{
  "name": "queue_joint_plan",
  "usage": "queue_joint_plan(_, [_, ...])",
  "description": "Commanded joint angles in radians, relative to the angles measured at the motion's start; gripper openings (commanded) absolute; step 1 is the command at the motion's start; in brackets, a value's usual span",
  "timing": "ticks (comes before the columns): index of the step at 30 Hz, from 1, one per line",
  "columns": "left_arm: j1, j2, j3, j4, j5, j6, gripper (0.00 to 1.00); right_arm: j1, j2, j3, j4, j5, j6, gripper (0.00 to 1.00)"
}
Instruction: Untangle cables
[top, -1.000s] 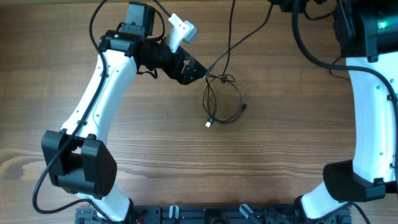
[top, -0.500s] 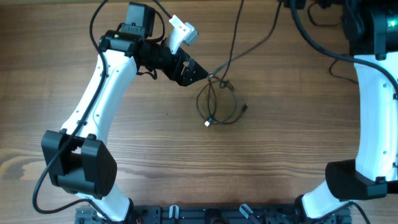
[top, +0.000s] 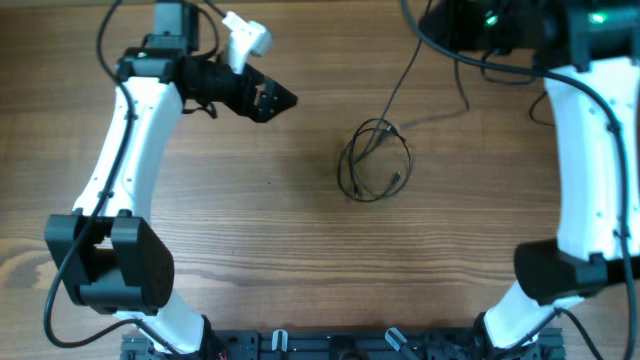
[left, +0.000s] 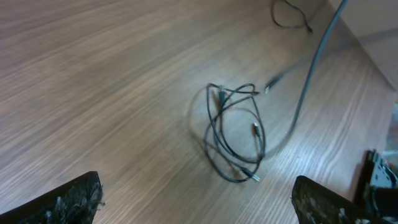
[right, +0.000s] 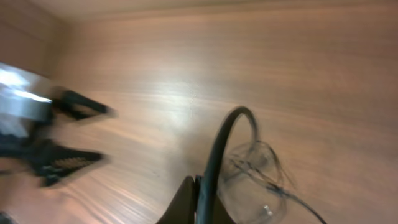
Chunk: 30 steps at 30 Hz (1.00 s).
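The cables lie as a tangle of thin black loops on the wooden table, mid-right. One strand rises from the tangle toward the top edge. In the right wrist view my right gripper is shut on that strand, with the blurred tangle just below it. My left gripper hangs open and empty to the left of the tangle, apart from it. Seen from the left wrist, the loops lie ahead of the left gripper, and small plug ends show.
A thin cord tail runs right from the tangle toward the right arm. The left arm stretches along the left side. Black mounts line the table's near edge.
My left gripper has drawn back to the left, away from the tangle. The tangle has slid to the right, and the right arm has come down with the strand.
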<state>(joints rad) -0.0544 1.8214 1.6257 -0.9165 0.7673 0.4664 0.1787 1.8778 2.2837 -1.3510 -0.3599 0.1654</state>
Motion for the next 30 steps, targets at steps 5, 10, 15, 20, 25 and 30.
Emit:
queue_joint_plan(5, [0.031, 0.005, -0.005, 0.003, -0.002, -0.01, 1.0, 0.11, 0.1, 0.006, -0.055, 0.29, 0.01, 0.05])
queue_joint_plan(10, [0.031, 0.003, -0.005, 0.002, -0.001, -0.01, 1.0, 0.109, 0.126, 0.006, -0.049, 0.403, 0.089, 0.05])
queue_joint_plan(15, [0.031, 0.0, -0.005, -0.002, -0.001, -0.011, 1.0, 0.107, 0.187, 0.006, 0.006, 0.573, 0.126, 0.05])
queue_joint_plan(20, [0.031, -0.003, -0.005, -0.018, -0.002, -0.01, 1.0, 0.079, 0.259, 0.006, 0.063, 0.576, 0.154, 0.04])
queue_joint_plan(25, [0.031, -0.024, -0.005, -0.035, -0.006, -0.01, 1.0, 0.034, 0.345, 0.006, 0.065, 0.574, 0.179, 0.05])
queue_joint_plan(30, [0.031, -0.079, -0.005, -0.036, -0.063, -0.011, 1.0, 0.011, 0.384, 0.006, 0.06, 0.569, 0.178, 0.05])
